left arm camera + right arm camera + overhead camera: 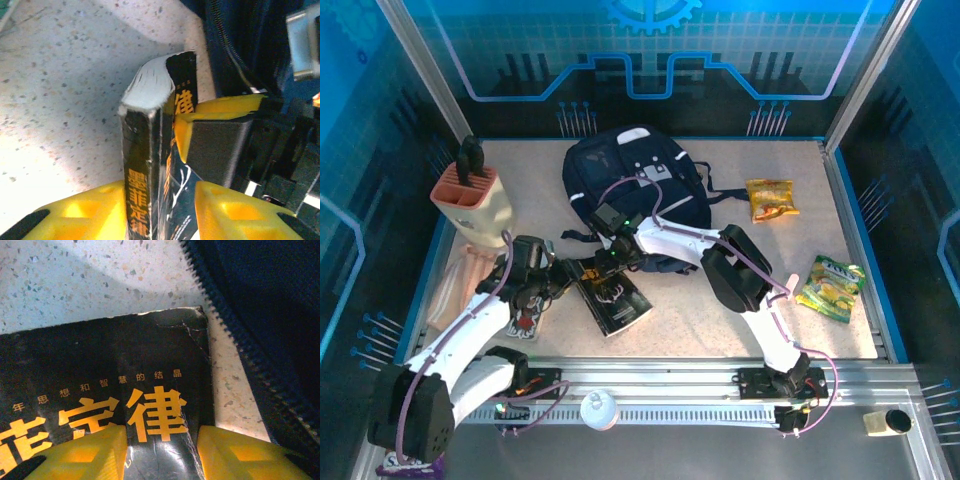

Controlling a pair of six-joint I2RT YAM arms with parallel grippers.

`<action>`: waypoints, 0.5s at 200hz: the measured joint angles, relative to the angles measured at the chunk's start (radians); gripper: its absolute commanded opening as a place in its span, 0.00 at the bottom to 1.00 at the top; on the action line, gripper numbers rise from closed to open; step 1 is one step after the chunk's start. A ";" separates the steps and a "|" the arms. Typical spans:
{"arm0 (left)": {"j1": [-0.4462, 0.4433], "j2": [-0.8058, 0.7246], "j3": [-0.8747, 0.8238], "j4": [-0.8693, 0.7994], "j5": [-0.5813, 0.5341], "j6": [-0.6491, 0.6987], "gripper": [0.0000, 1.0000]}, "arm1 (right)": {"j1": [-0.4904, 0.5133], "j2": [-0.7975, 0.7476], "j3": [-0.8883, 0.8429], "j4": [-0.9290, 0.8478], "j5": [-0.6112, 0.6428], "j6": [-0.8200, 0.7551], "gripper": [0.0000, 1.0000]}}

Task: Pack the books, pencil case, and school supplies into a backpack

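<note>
Just below the backpack (620, 180), beside its zip teeth, the black book (615, 300) is resting on the speckled surface (700, 330). The left claw (157, 192) is straddling the book's spine and pinching it between both yellow fingers (85, 212). The right claw (161, 432) is reaching over the cover, one finger touching it (whether it is actually gripping, I cannot tell).

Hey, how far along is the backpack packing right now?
Early. Done: nothing confirmed inside the backpack. In hand: the black book lies cover up, clamped in the left end effector, while the right end effector, open, sits over its cover beside the zipper. Left: getting that book in, then the pink pencil case, lying out at the far left.
</note>
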 measured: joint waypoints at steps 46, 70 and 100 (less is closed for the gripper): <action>-0.019 0.026 -0.010 0.079 0.007 0.000 0.38 | -0.006 0.000 -0.001 0.000 -0.011 0.008 0.40; -0.019 0.038 -0.017 0.098 0.006 -0.001 0.37 | -0.006 -0.003 -0.008 0.006 -0.011 0.011 0.40; -0.019 0.069 -0.017 0.111 0.005 -0.009 0.29 | -0.008 -0.013 -0.023 0.023 -0.012 0.012 0.40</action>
